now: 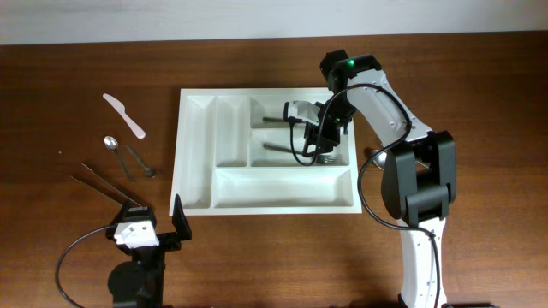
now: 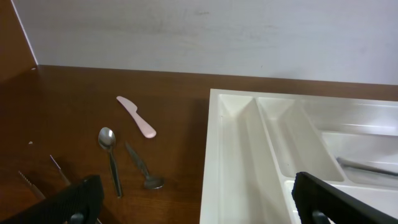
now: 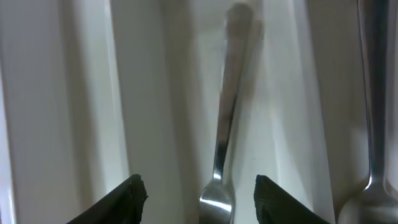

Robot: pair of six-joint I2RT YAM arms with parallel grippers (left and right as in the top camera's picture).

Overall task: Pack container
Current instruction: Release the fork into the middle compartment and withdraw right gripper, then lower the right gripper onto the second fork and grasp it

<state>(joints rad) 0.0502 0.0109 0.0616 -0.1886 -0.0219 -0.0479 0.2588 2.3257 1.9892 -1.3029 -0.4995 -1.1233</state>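
Observation:
The white cutlery tray (image 1: 182, 162) lies mid-table; its left end shows in the left wrist view (image 2: 233, 155). My right gripper (image 1: 322, 141) hangs low over the tray's middle long compartment. Its fingers (image 3: 198, 186) are open, either side of a steel utensil (image 3: 227, 118) that lies flat on the compartment floor and is not held. The same utensil shows in the overhead view (image 1: 282, 149). A second steel utensil (image 3: 372, 112) lies in the neighbouring compartment (image 1: 274, 120). My left gripper (image 1: 159, 224) is open and empty by the tray's front left corner (image 2: 199, 202).
Left of the tray on the brown table lie a pink plastic knife (image 1: 124, 115) (image 2: 137, 116), a steel spoon (image 1: 115, 152) (image 2: 111, 158), a shorter steel utensil (image 1: 139, 160) (image 2: 142, 168) and thin metal sticks (image 1: 103, 182) (image 2: 59, 169). A white wall stands behind.

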